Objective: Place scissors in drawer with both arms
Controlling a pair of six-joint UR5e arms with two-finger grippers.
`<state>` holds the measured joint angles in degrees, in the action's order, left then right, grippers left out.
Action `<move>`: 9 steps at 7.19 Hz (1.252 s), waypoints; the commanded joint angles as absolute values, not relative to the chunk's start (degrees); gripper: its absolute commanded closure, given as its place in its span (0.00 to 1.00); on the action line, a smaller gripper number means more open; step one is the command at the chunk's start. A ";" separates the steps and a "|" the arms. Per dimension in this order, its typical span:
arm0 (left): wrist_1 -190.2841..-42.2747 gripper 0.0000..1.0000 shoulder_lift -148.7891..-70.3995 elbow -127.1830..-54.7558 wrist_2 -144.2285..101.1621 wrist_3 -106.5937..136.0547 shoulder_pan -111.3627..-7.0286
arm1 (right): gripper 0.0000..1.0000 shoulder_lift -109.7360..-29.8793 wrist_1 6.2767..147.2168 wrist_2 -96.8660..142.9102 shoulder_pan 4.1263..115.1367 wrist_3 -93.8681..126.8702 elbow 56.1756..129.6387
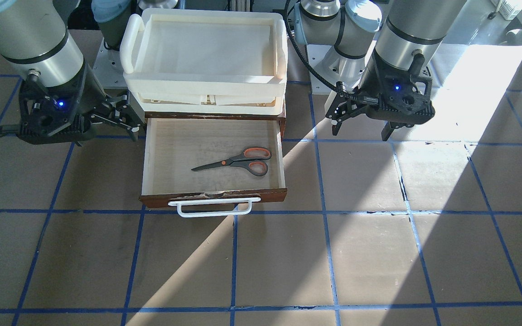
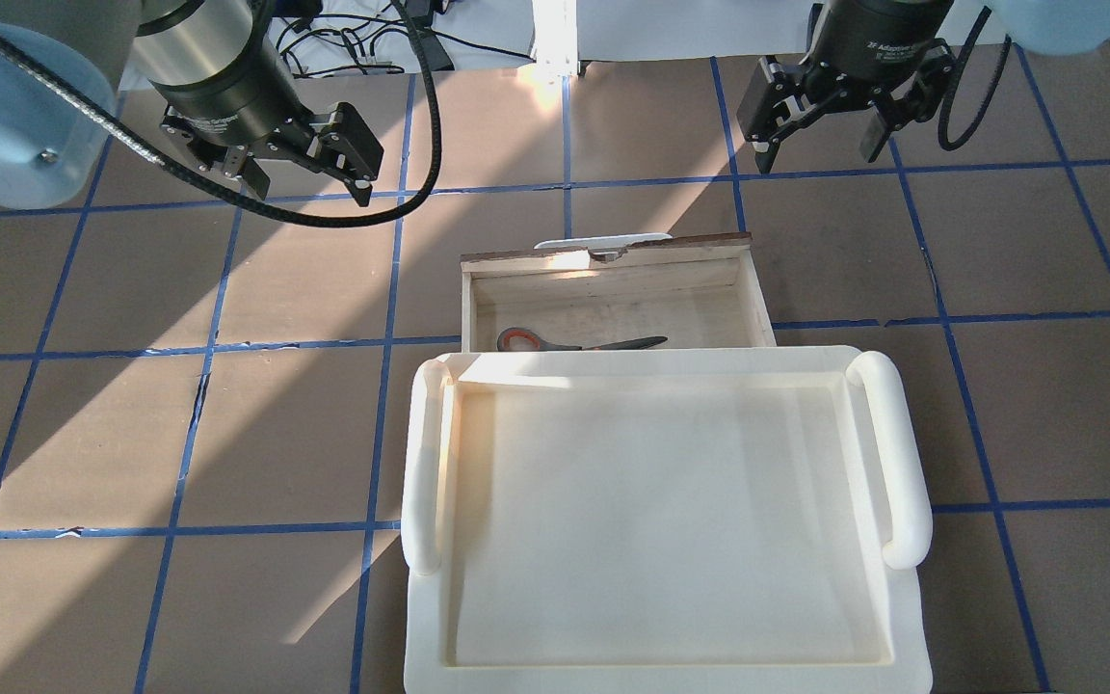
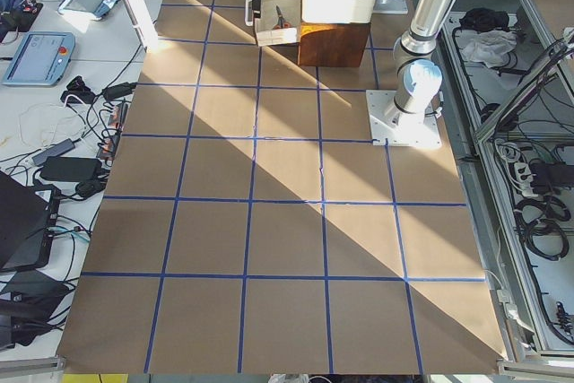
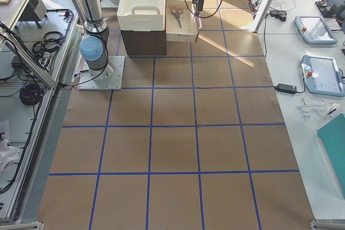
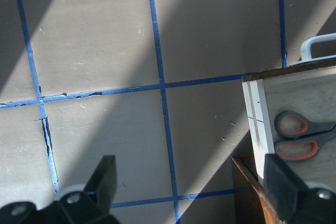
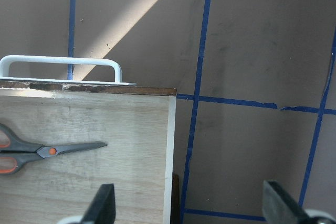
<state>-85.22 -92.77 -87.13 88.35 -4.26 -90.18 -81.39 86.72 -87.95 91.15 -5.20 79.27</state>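
The small scissors [image 1: 236,162] with dark grey, orange-lined handles lie flat on the pale plywood floor of the pulled-out dark reddish-brown wooden drawer [image 1: 215,197], blades pointing toward the robot's right. The black two-finger left gripper [image 2: 309,188] and right gripper [image 2: 817,154] hover at either side, both spread wide, holding nothing

Your arms [image 1: 39,40] are silver-grey tubes with pale blue joint caps [image 1: 363,18]. The black wrist housings [image 1: 401,97] each show a tiny blue LED [image 1: 60,104]. Upper right in the front-facing view, a ribbed black cable [image 1: 308,59] loops off one.
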 commanded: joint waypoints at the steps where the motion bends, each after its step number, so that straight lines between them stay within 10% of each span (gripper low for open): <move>1: -85.52 0.00 -92.55 -87.19 88.51 -4.04 -87.02 | 0.00 -81.47 86.75 -87.98 91.14 -5.19 79.28; 9: -85.78 0.00 -89.91 -90.97 88.51 -3.08 -84.82 | 0.00 -81.56 86.66 -87.80 91.23 -5.45 79.37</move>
